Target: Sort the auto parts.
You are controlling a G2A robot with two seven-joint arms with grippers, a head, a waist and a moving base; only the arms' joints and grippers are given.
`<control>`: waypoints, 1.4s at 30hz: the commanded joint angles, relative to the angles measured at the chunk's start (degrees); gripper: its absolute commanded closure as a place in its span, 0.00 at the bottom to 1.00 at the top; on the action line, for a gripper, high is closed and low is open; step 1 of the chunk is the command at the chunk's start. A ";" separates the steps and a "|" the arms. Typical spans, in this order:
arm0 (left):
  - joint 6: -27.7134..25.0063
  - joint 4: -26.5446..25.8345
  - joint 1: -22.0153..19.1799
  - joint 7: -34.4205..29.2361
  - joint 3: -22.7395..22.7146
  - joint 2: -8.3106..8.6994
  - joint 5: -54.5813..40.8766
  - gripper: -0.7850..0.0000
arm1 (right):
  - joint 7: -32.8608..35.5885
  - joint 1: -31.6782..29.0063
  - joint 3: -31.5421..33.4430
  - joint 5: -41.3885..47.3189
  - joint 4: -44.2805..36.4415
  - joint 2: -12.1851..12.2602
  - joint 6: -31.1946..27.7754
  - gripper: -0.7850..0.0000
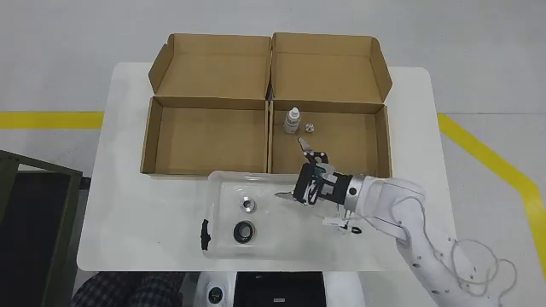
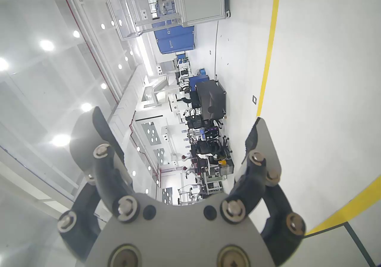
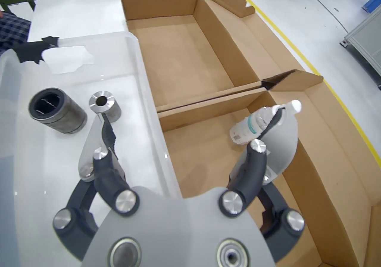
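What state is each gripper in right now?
Left gripper: open, holding nothing.
Right gripper: open, holding nothing.

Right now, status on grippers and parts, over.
Both grippers open, empty: right gripper over clear bin rim, left gripper aimed off into the room. In the bin, unsorted: silver bushing, dark bearing. One box holds a bottle; nothing blocking.

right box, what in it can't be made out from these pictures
Small white piece beside the bottle: too small in the top view to identify.
Part of the bottle, right wrist view: covered by a finger of the right gripper.
Part of the box, same view: behind the gripper's body.
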 commanded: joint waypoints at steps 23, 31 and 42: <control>0.00 0.00 0.00 0.00 0.00 0.00 0.00 0.00 | 2.14 5.02 -13.38 -2.48 2.36 -2.54 0.61 0.08; 0.00 0.00 0.00 0.00 0.00 0.00 0.00 0.00 | 2.65 6.64 -14.87 -2.17 4.93 -3.12 0.36 0.38; 0.00 0.00 0.00 0.00 0.00 0.00 0.00 0.00 | 2.46 8.60 -16.90 -2.23 10.03 -3.98 0.47 0.52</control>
